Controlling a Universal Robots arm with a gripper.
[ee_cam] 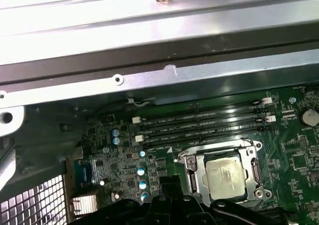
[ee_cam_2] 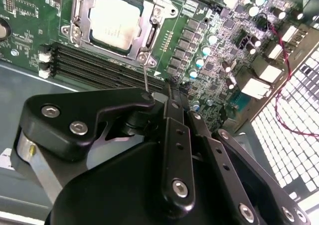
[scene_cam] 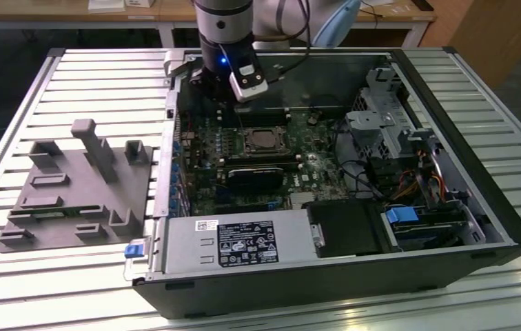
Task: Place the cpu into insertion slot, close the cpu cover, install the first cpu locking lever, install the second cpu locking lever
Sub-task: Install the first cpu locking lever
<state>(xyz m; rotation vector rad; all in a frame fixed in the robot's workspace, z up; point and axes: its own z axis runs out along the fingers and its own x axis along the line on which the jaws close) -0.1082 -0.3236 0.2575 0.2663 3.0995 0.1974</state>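
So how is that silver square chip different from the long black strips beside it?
The cpu is a small flat square with a dull silver top; the memory slots are long, narrow and black. The cpu is one piece, the memory slots are four parallel rows. A silver cpu cover frames the cpu; the memory slots have white end clips. Both sit on the green motherboard.

Open air is found above the seated cpu, just beside the claw. Beneath the claw, only low memory slots are crossed. A thin raised lever wire is met at the claw's tip. On the claw's other side, passage is blocked by the case wall. The drive cage is kept well apart.
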